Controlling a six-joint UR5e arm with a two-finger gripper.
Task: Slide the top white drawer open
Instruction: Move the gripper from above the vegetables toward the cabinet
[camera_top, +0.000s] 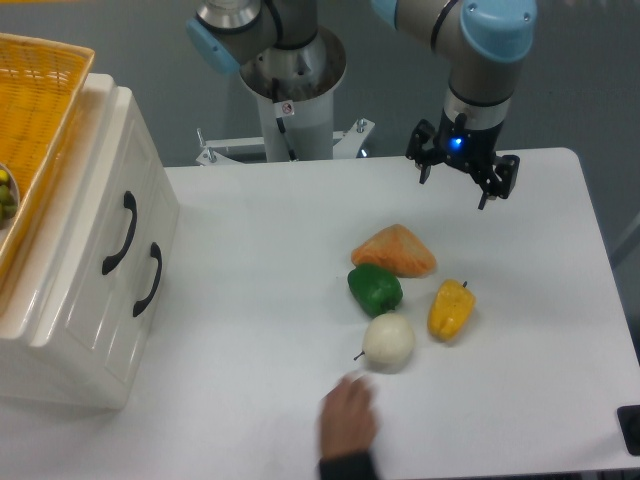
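Note:
The cream-white cabinet (75, 300) stands at the table's left edge, its front facing right. The top white drawer (95, 215) has a curved black handle (118, 232) and sits flush with the front, shut. The lower drawer's handle (148, 278) is just right of it and nearer the table. My gripper (462, 183) hangs above the far right part of the table, well away from the cabinet. Its jaws are spread and hold nothing.
A yellow wicker basket (35, 110) lies on the cabinet top. On the table lie an orange wedge (395, 250), a green pepper (375, 288), a yellow pepper (450, 308) and a white bulb (388, 341). A blurred human hand (348, 418) reaches in from the front edge.

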